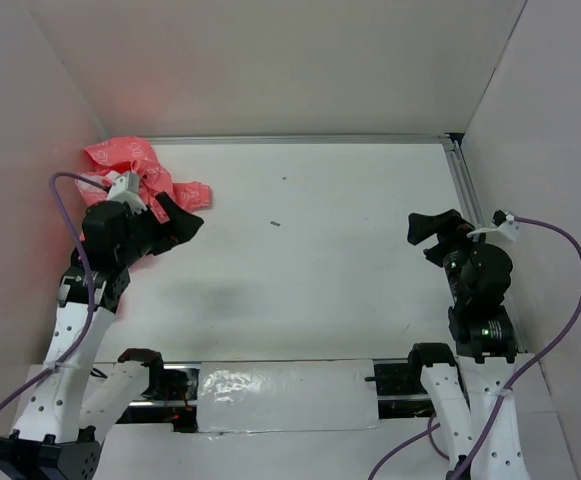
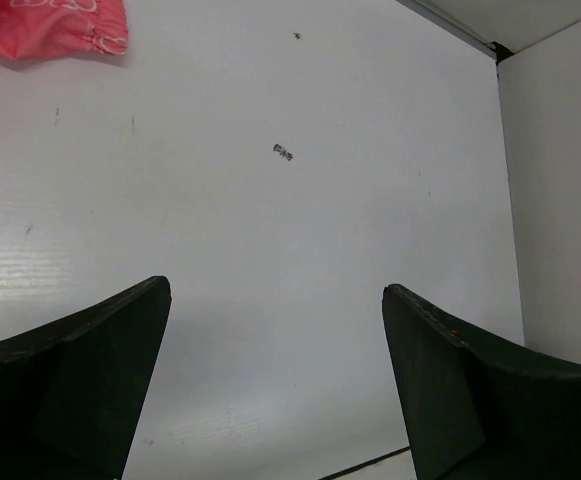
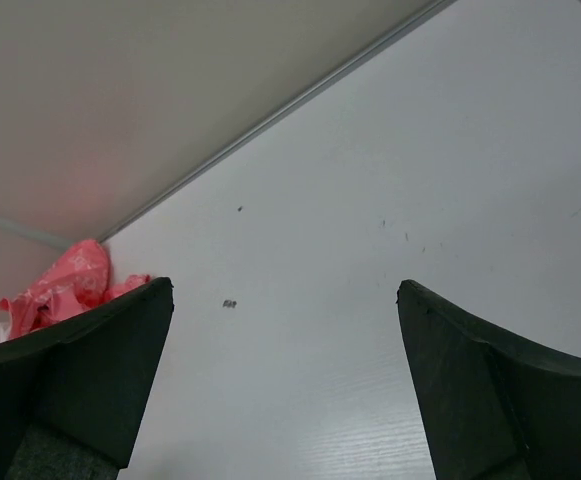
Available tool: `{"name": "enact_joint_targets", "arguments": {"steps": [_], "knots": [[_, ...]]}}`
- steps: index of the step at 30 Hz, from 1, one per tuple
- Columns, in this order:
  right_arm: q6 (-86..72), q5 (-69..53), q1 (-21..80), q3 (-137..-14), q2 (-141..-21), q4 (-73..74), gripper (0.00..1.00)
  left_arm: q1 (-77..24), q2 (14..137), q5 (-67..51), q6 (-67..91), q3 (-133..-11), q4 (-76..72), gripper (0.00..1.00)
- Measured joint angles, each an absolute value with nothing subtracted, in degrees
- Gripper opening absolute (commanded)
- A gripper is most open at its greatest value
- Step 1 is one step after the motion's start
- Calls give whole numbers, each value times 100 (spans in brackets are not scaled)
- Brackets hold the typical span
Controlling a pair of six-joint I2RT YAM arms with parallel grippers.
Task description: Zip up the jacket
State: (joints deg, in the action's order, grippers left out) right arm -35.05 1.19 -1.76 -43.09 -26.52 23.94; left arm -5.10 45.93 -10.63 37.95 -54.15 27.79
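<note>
The jacket [image 1: 130, 165] is a crumpled coral-pink heap with white print in the far left corner of the table, against the walls. Its zipper does not show. My left gripper [image 1: 185, 222] hovers just to the right of the heap, open and empty. In the left wrist view the jacket [image 2: 50, 25] is only a pink edge at the top left, well beyond the wide-apart fingers of the left gripper [image 2: 275, 290]. My right gripper [image 1: 432, 232] stands open at the right side, far from the cloth. The right wrist view shows the jacket [image 3: 60, 290] behind its left finger, and the right gripper [image 3: 285, 285] holds nothing.
White walls enclose the table on three sides, with a metal rail [image 1: 300, 139] along the back and another [image 1: 465, 190] on the right. A small dark speck [image 1: 274, 224] lies mid-table. A shiny plastic-covered strip [image 1: 285, 397] runs between the arm bases.
</note>
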Motion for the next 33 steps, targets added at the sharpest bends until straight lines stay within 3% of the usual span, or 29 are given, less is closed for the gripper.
{"name": "enact_joint_targets", "arguments": {"steps": [11, 23, 33], "knots": [[-3336, -141, -176, -4309, -2718, 2333, 100, -183, 5522, -434, 3789, -5419, 2867, 99], [-3183, -604, -176, -4241, -3100, 2298, 100, 1632, 7308, -161, 3791, -5730, 2399, 99], [-3142, -897, -176, -4150, -3461, 2080, 100, 2137, 9522, 19, 3999, -7109, 2209, 98]]}}
